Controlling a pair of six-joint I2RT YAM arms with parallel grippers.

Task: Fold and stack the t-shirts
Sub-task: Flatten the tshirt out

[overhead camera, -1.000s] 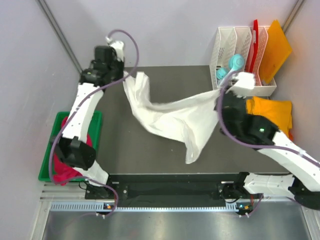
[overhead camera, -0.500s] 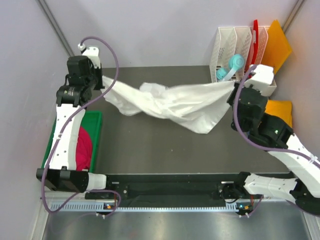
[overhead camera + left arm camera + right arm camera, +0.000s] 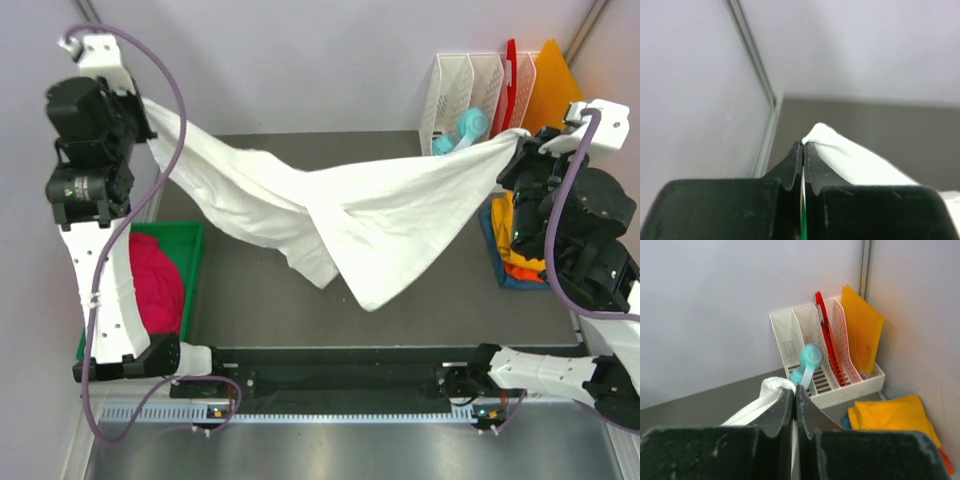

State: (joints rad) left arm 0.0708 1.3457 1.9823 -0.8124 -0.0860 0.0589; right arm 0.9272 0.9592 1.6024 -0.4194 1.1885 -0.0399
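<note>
A large white t-shirt (image 3: 340,205) hangs stretched in the air across the dark table, sagging in the middle. My left gripper (image 3: 148,102) is raised at the far left, shut on one corner of the white shirt (image 3: 840,155). At the far right my right gripper (image 3: 522,135) is lifted too, shut on the other corner (image 3: 771,387). A crimson-pink t-shirt (image 3: 155,285) lies in the green bin (image 3: 190,240) at the left. Folded yellow-orange (image 3: 505,225), orange and blue shirts (image 3: 512,277) are stacked at the right edge, and the yellow-orange one (image 3: 895,415) shows below my right gripper.
A white file rack (image 3: 470,95) at the back right holds a red board (image 3: 510,70), an orange board (image 3: 555,85) and a teal tool (image 3: 462,130). Grey walls close in on the left, back and right.
Both arms have lifted and swung outward, pulling the white shirt from a bunched drape into a wide taut spread. The stack at the right is still partly hidden by my right arm.
</note>
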